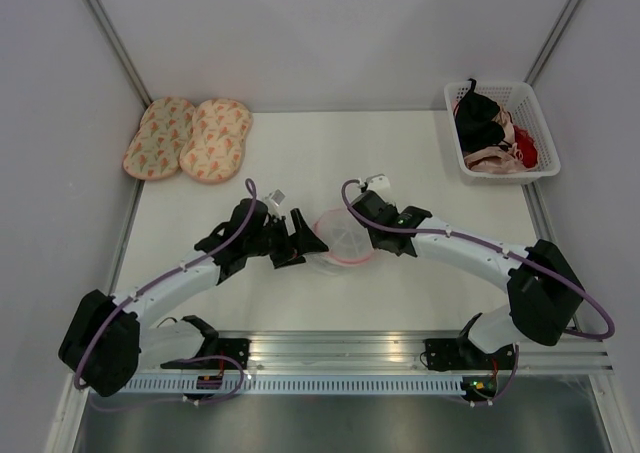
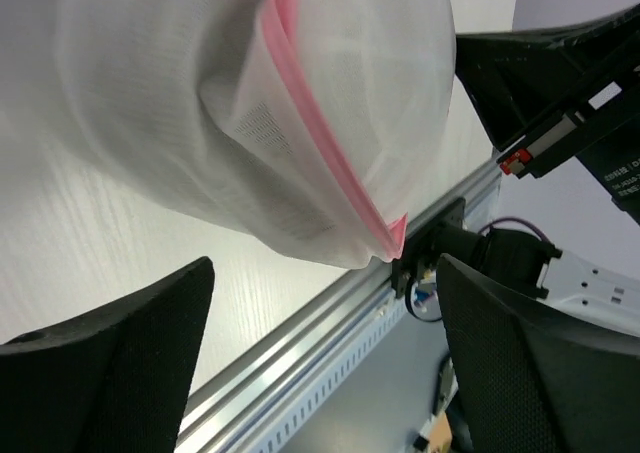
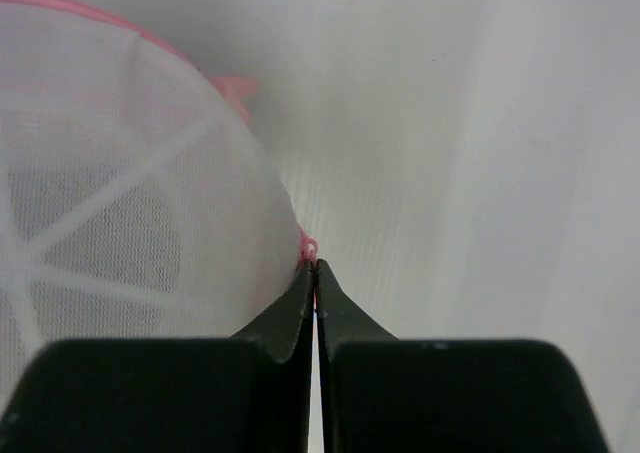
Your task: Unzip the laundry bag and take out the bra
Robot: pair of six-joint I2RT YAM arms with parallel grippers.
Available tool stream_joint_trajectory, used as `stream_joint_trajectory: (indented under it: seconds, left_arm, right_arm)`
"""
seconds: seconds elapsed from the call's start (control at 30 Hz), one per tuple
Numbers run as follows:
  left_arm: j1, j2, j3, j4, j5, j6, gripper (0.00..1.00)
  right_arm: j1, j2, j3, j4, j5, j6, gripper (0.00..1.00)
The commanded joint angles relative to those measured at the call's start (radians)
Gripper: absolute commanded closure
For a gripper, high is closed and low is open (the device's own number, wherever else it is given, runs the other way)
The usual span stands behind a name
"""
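Wrist view: right hand (image 3: 315, 265) pinches laundry bag (image 3: 120, 203).

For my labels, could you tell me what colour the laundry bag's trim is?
Pink trim, clearest in the left wrist view.

My left arm sweeps in from the left, forearm angled toward the middle. My left hand (image 1: 298, 238) stands wide open, its two fingers (image 2: 110, 363) well apart and gripping nothing. My right arm bends in from the right to meet it. My right hand (image 3: 315, 271) is pinched tight, fingers pressed flat together, tips right at the pink rim of the laundry bag (image 3: 120, 223) — whether they grip it, I cannot tell.
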Motion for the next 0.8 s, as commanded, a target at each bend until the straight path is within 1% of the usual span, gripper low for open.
stream_joint_trajectory:
  seconds: [0.0, 0.07, 0.1, 0.2, 0.3, 0.43, 0.57, 0.77]
  left_arm:
    - [0.006, -0.116, -0.003, -0.055, -0.161, 0.023, 0.03]
    - [0.006, -0.153, -0.024, -0.07, -0.23, 0.021, 0.02]
    - [0.006, -0.176, -0.03, -0.07, -0.247, 0.023, 0.01]
    - [0.006, -0.182, -0.04, -0.081, -0.282, 0.028, 0.01]
    - [0.006, -0.145, -0.037, -0.056, -0.273, 0.028, 0.01]
    - [0.006, -0.069, -0.021, 0.03, -0.23, 0.02, 0.06]
    - [-0.005, 0.034, 0.045, 0.071, -0.206, 0.029, 0.09]
    - [-0.017, 0.054, 0.062, 0.158, -0.212, 0.026, 0.12]
  right_arm:
    - [-0.007, -0.016, 0.0, -0.029, 0.089, 0.005, 1.0]
    - [-0.007, -0.022, -0.011, -0.024, 0.083, 0.005, 1.0]
    - [-0.009, -0.021, -0.013, -0.024, 0.083, 0.007, 1.0]
    - [-0.01, -0.013, -0.011, -0.023, 0.075, 0.005, 1.0]
    - [-0.01, -0.002, -0.011, -0.017, 0.057, 0.001, 1.0]
    - [-0.01, 0.002, -0.023, -0.006, 0.041, 0.001, 1.0]
    - [-0.01, -0.005, -0.036, -0.001, 0.031, 0.002, 1.0]
    - [-0.009, -0.01, -0.046, 0.006, 0.023, -0.004, 1.0]
